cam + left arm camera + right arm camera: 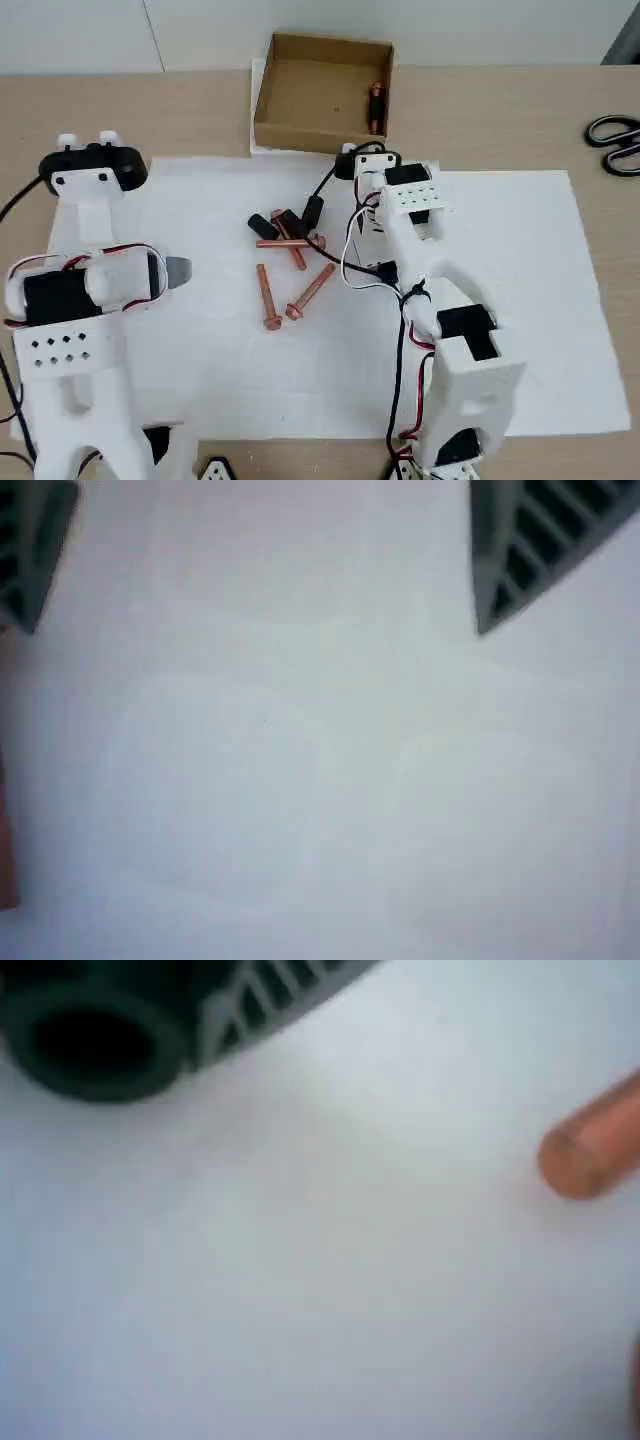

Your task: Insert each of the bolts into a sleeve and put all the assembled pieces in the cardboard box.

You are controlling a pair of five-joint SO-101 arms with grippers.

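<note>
The cardboard box (pixel 290 70) stands at the back of the table, with one bolt-in-sleeve piece (pixel 376 106) inside near its right wall. Several copper bolts (pixel 268 297) lie loose mid-table on white paper (pixel 520 300), and three black sleeves (pixel 263 226) rest just behind them. A fourth sleeve (pixel 312 212) sits by my right gripper (pixel 345 190). In the right wrist view this sleeve (pixel 95 1045) shows its hole and presses against the gripper, with a bolt end (pixel 595 1150) nearby. My left gripper (pixel 178 270) (pixel 260 560) is open over bare paper, left of the bolts.
Black scissors (pixel 615 142) lie at the table's far right edge. The white paper covers most of the working area, with free room right of the right arm and in front of the bolts.
</note>
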